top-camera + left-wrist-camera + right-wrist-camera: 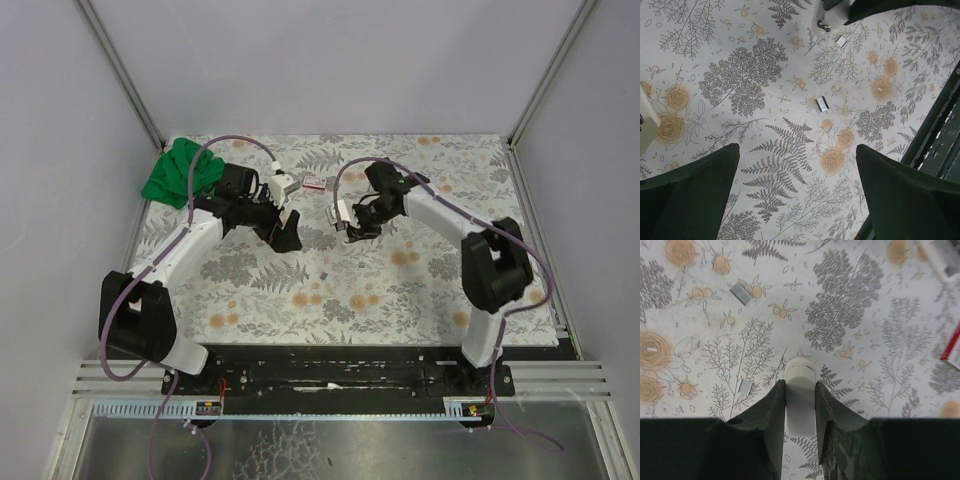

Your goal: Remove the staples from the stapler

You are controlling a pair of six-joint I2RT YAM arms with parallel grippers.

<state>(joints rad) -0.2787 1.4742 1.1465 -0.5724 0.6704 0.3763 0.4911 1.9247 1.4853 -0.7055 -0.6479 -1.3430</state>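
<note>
The worktop (300, 300) carries a cloth with a print of flowers and ferns. The top view shows both arms together, and only there is the green cloth (182, 172) seen, crumpled at the far left corner. The left tool (288, 232) hangs over the middle of the worktop. In its own wrist view the left tool (797, 150) stands wide, with only the printed cloth between the dark fingers.

The right tool (348, 225) is near it, to the right. The right wrist view gives what the top view cannot show clearly: the right tool (800, 385) is narrow and holds the stapler (800, 390), a slim white body. Its long axis runs along the fingers and its rounded end points away from them.

The same view shows an edge of a second stapler (942, 257) at the upper right and of the red-and-white box (952, 347) at the right border.

The staples (822, 102) lie flat on the worktop between the two tools. They are a short silvery-grey strip with fine ridges. In the left wrist view its long axis runs almost up and down. In the right wrist view the staples (741, 293) lie diagonally. In the top view the staples (325, 272) are only a dark speck. A smaller piece (746, 386) lies just beside the stapler's tip.
</note>
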